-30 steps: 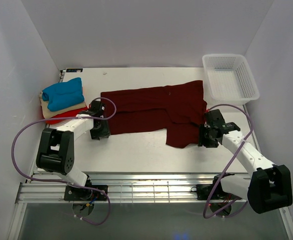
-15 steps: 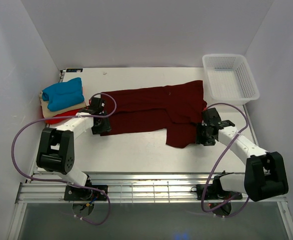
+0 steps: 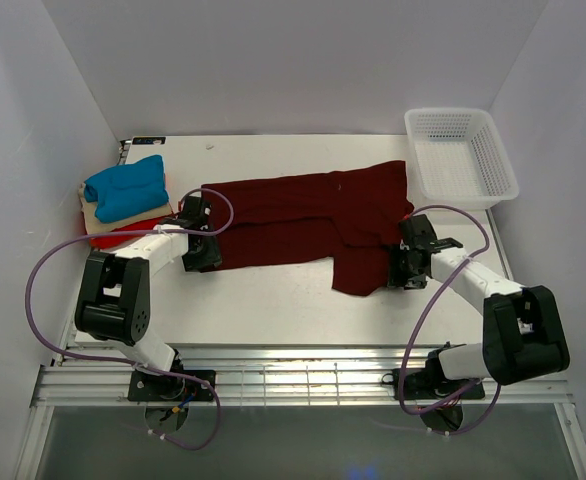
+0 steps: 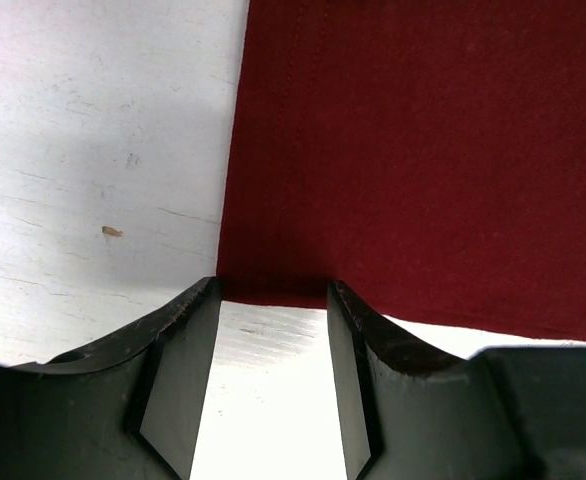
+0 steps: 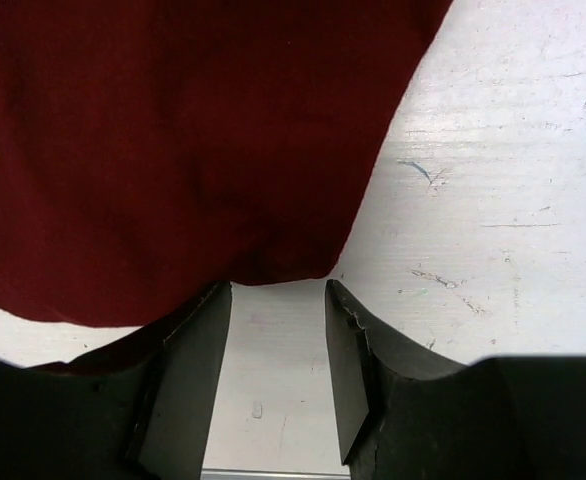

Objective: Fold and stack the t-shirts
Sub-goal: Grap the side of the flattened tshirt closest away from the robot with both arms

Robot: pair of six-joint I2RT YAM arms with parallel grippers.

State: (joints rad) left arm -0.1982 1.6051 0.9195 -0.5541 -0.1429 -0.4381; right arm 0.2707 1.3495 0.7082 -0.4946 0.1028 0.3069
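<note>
A large dark maroon t-shirt [image 3: 313,220] lies spread across the table, its near right part folded down toward the front. My left gripper [image 3: 209,262] is open at the shirt's near left corner; in the left wrist view the maroon cloth [image 4: 423,150] edge lies right at the tips of the gripper [image 4: 273,290]. My right gripper [image 3: 393,278] is open at the shirt's near right corner; in the right wrist view the maroon cloth [image 5: 173,140] meets the tips of the gripper [image 5: 278,288]. A folded stack sits at the back left: a blue shirt [image 3: 126,187] on a beige one [image 3: 123,220] on a red-orange one [image 3: 123,236].
A white plastic mesh basket [image 3: 460,155] stands at the back right corner. White walls close in the table on the left, back and right. The table's metal front rail [image 3: 303,385] runs between the arm bases.
Both grippers have moved in toward the maroon shirt: the left one a little way to its near left corner, the right one left to its near right corner. The shirt has not moved.
</note>
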